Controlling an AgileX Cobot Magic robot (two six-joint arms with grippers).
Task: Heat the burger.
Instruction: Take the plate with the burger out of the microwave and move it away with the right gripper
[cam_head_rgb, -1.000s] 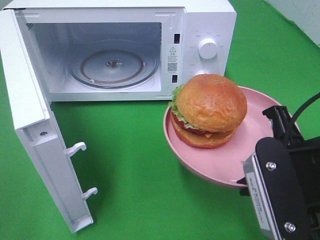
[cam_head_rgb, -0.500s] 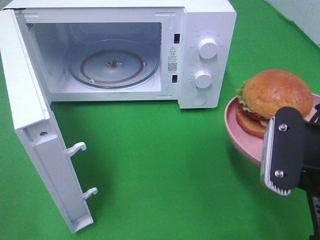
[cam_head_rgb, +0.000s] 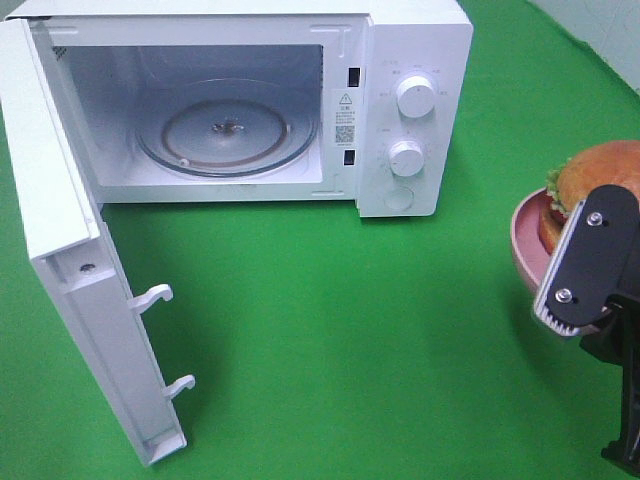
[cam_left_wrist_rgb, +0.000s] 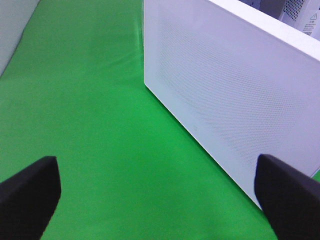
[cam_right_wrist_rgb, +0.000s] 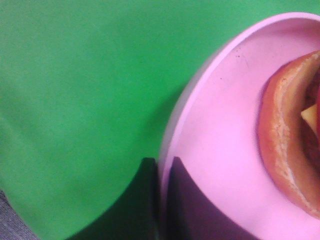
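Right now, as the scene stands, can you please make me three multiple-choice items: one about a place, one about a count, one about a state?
1. Where is the burger?
A. on the glass turntable
B. on the pink plate at the right edge of the exterior view
C. on the green cloth beside the door

2. How many round knobs does the microwave panel show?
A. one
B. two
C. four

3. What is the state of the microwave door?
A. swung open
B. shut
C. taken off

Answers:
1 B, the bun sits on the plate that the right claw pinches at its rim.
2 B, one knob above another.
3 A, the door stands out to the left and the cavity with its turntable is bare.
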